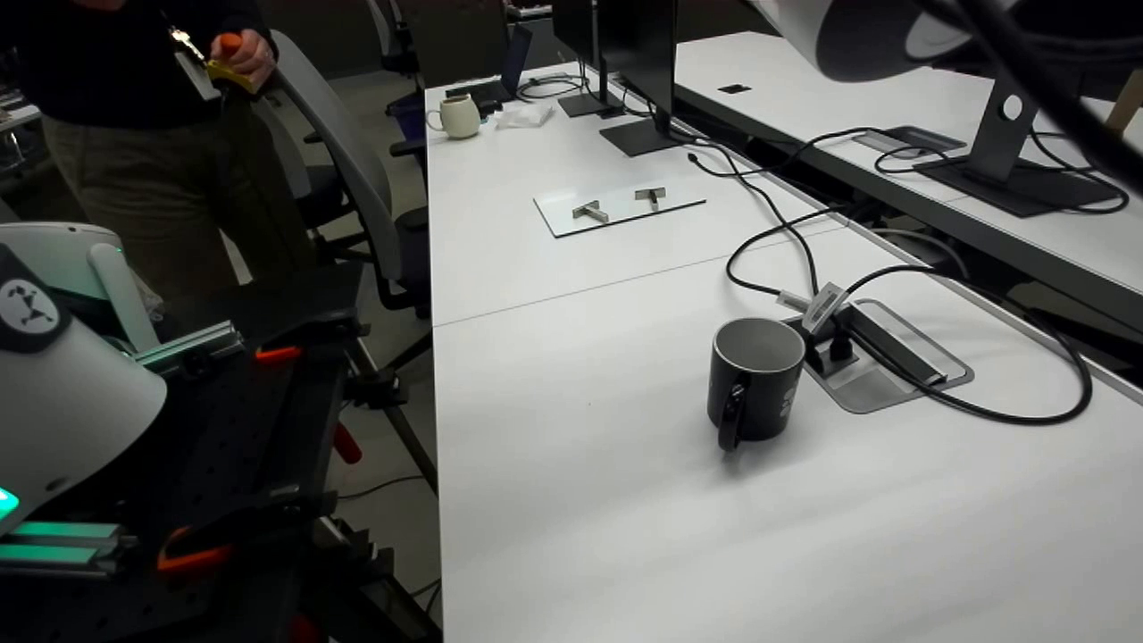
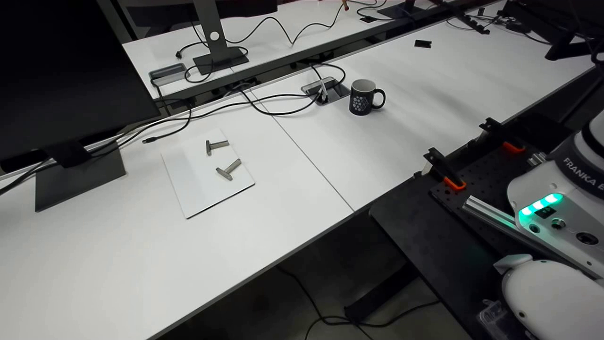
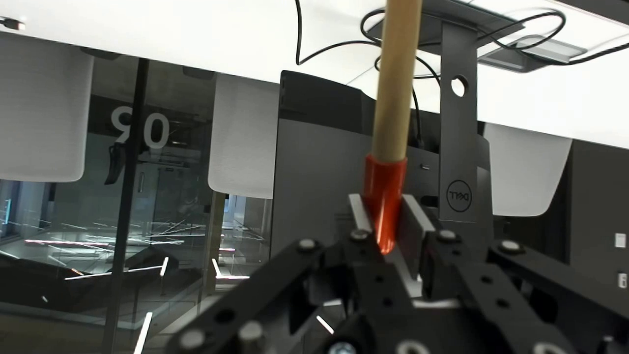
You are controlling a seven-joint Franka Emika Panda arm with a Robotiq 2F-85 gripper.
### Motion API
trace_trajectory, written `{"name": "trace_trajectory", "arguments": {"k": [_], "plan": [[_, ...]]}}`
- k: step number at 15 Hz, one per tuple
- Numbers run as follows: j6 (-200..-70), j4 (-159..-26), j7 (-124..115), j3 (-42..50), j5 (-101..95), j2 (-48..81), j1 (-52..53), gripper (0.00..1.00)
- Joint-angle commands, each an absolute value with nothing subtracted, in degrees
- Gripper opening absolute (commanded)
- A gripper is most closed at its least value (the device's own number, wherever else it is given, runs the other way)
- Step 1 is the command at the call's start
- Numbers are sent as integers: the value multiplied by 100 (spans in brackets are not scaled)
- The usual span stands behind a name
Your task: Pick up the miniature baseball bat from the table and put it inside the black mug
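In the wrist view, the miniature baseball bat (image 3: 393,118) is pinched by the gripper (image 3: 387,212): its red end is caught between two pale pads (image 3: 360,212), which are parted only by the bat. The tan shaft is pointed toward the top of the view and cut off by the frame. Behind, the room is shown upside down: at left, a glass wall (image 3: 172,206) marked with large numerals; at right of the shaft, a dark monitor stand (image 3: 458,147) bearing a Dell badge.

In an exterior view, the left side is filled by the white robot base (image 1: 71,402) and by a standing person (image 1: 134,89), by whom a yellow and orange object (image 1: 237,71) is held. To their right are seen a grey chair (image 1: 344,161) and then the white table (image 1: 554,500). Toward its far end, a cream mug (image 1: 458,118) is placed, followed rightward by a sheet (image 1: 622,205) on which two T-shaped metal pieces (image 1: 594,212) are laid, and by black monitors (image 1: 641,54).

The black mug (image 1: 755,393) is stood upright on the table, as shown in both exterior views, its side printed with a pale pattern. Just beside it, a grey outlet box (image 1: 862,399) is set into the surface, with black cables (image 1: 1088,384) looped over it. At upper right, a white arm segment (image 1: 799,27) is seen against a further desk (image 1: 768,80).
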State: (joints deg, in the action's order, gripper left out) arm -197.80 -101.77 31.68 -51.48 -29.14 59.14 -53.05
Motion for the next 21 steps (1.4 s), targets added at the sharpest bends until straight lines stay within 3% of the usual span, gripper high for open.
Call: {"name": "trace_trajectory", "arguments": {"k": [1, 13, 14, 21], "plan": [[-19794, -10113, 2693, -4987, -3305, 5854, -5232, 30], [-19794, -10114, 2693, -4988, -3304, 5854, -5233, 30], [-19794, -10114, 2693, -4988, -3303, 5854, -5233, 7], [-19800, -9738, 3316, -5052, -2992, 5959, -5175, 7]]}}
